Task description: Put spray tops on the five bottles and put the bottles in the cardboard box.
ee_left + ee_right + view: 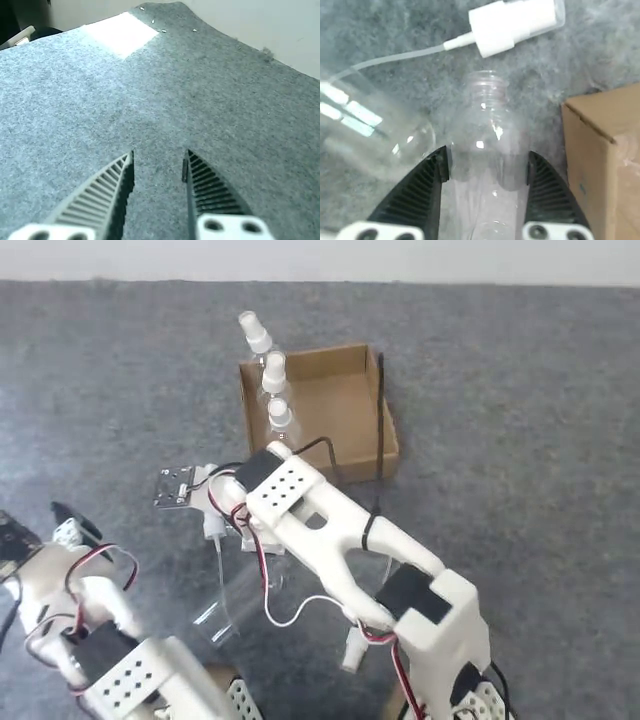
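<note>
My right gripper [487,156] is shut on the shoulder of a clear uncapped bottle [487,107] that lies on the grey carpet, one finger on each side. Just beyond its open neck lies a white spray top [512,22] with a thin tube. A second clear bottle [370,135] lies beside it, also seen as the bottle [240,590] under the right arm [330,530]. Three capped bottles [273,370] stand along one wall of the cardboard box [345,405]. My left gripper [157,160] hangs open over bare carpet, at the near left [70,528].
A corner of the cardboard box [605,150] stands close beside the held bottle. Another white spray top [352,650] lies on the carpet near the right arm's base. Open carpet stretches to the far left and to the right of the box.
</note>
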